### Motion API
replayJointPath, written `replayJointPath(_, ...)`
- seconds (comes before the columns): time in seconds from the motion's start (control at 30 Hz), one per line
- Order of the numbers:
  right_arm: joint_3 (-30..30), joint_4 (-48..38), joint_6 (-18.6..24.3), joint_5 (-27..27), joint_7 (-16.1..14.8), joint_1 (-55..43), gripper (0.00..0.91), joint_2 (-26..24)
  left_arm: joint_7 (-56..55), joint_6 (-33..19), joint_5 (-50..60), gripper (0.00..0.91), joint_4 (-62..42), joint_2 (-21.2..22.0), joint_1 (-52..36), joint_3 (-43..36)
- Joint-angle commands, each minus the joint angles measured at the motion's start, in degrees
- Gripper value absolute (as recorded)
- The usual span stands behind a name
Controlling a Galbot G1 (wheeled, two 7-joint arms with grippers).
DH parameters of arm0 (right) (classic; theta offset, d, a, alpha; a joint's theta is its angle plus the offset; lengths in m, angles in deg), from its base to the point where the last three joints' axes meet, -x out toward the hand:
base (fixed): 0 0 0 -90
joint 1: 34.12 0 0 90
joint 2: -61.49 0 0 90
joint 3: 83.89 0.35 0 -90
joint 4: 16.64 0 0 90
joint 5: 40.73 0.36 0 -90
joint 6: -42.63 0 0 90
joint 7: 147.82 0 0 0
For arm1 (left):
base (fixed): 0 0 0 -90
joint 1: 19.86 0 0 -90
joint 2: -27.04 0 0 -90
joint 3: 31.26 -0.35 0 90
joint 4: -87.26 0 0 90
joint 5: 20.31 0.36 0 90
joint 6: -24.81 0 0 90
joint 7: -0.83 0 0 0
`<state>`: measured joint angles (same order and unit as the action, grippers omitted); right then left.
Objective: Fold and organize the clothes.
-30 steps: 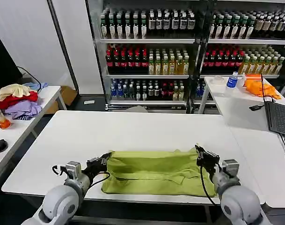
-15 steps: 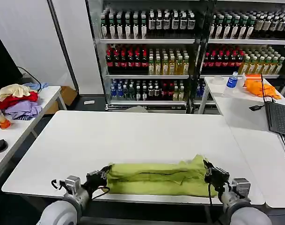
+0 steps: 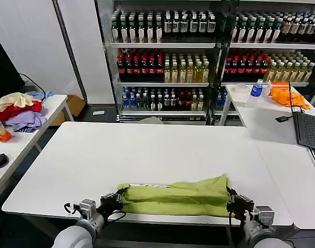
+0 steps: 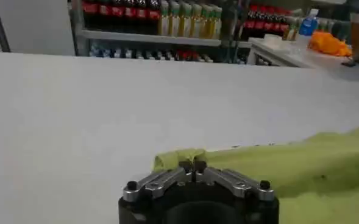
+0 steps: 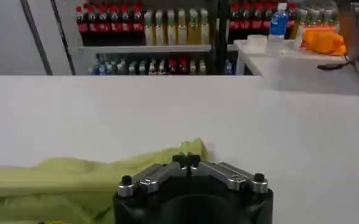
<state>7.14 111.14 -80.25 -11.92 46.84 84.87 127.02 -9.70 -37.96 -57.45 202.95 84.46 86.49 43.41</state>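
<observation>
both grippers sit at the near edge of the worktop (image 3: 147, 150), left gripper (image 4: 192, 165) and right gripper (image 5: 187, 161) each with jaws pressed together, pinching an end of the shirt (image 3: 173, 195). to fold well, keep both ends level and taut and lay the edge down evenly. the shirt is lime green, bunched into a long creased band along the near edge.

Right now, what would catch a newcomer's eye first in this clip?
The lime T-shirt, bunched into a long band along the near edge of the white table, with the left gripper shut on one end and the right gripper shut on the other. Behind the table, shelves of drink bottles fill the background, and a clothes pile sits on a side table to the left.
</observation>
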Motion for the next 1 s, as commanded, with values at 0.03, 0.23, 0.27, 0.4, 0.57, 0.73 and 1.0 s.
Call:
replayJointPath(0.03,-0.5,-0.1,-0.2,-2.3,-0.6,1.0,0.907,0.6,0.1,-0.1,1.2,0.907,-1.1,0.7,0.3,-0.1)
replayJointPath(0.23,0.4,2.1,0.0,-2.5,-1.0,2.1,0.907,0.8,-1.2,-0.1,0.8,0.907,1.7,3.6,3.1,3.4)
replayJointPath(0.27,0.4,2.2,0.0,-2.5,-1.0,2.2,0.907,0.8,-1.6,-0.2,0.6,0.907,2.2,4.3,3.5,4.1)
replayJointPath(0.4,0.7,2.5,0.3,-3.3,-1.3,2.9,0.907,0.9,-3.3,-0.3,-0.8,0.907,3.7,7.8,5.2,6.2)
replayJointPath(0.57,0.2,2.3,0.4,-4.0,-1.3,2.8,0.907,1.4,-4.7,0.0,-2.3,0.907,3.5,11.5,5.7,6.0)
replayJointPath(0.73,-0.5,2.0,0.5,-4.4,-1.2,2.7,0.907,1.5,-5.7,0.7,-2.7,0.816,0.7,14.6,4.9,4.5)
replayJointPath(1.0,0.4,2.3,0.8,-4.3,-1.2,3.5,0.907,1.3,-5.9,0.5,-3.3,0.02,-0.6,15.6,5.0,3.9)
